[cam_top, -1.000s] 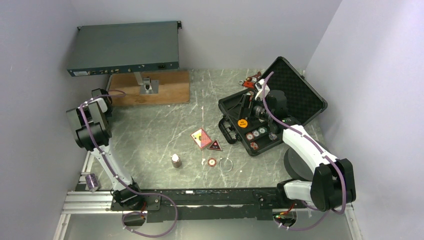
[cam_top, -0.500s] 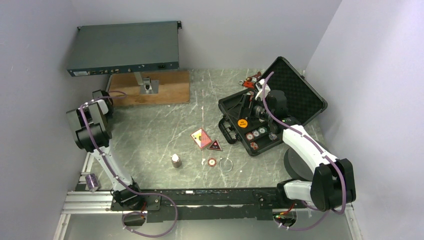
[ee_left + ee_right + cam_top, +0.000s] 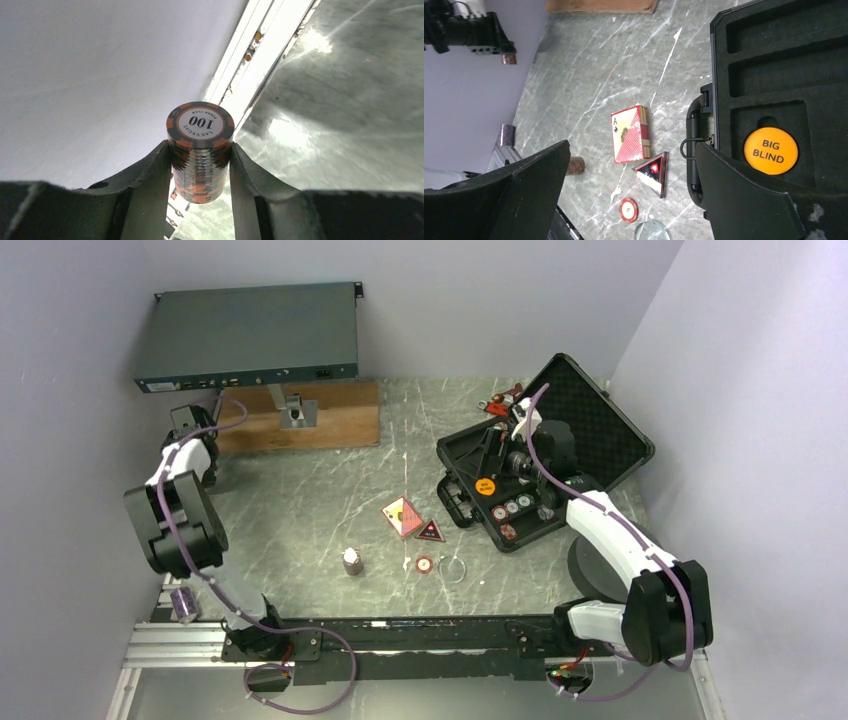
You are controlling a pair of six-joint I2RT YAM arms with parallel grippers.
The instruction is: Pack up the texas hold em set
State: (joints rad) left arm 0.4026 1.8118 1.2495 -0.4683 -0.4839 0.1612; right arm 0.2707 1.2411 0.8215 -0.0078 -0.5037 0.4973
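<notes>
At 10 o'clock above the table (image 3: 330,490), near the left wall, a stack of orange-and-dark chips (image 3: 200,125) faced "100 Las Vegas" is clamped between the fingers of the left gripper (image 3: 200,160). Between it and the open black case (image 3: 598,430) at 2 o'clock are scattered a card deck (image 3: 402,516), a triangular marker (image 3: 430,531), a red chip (image 3: 424,564), a clear ring (image 3: 454,569) and a short chip stack (image 3: 351,561). Over the case, the right gripper (image 3: 633,146) is spread wide with nothing gripped, an orange "BIG BLIND" button (image 3: 771,150) seated at its 4 o'clock.
</notes>
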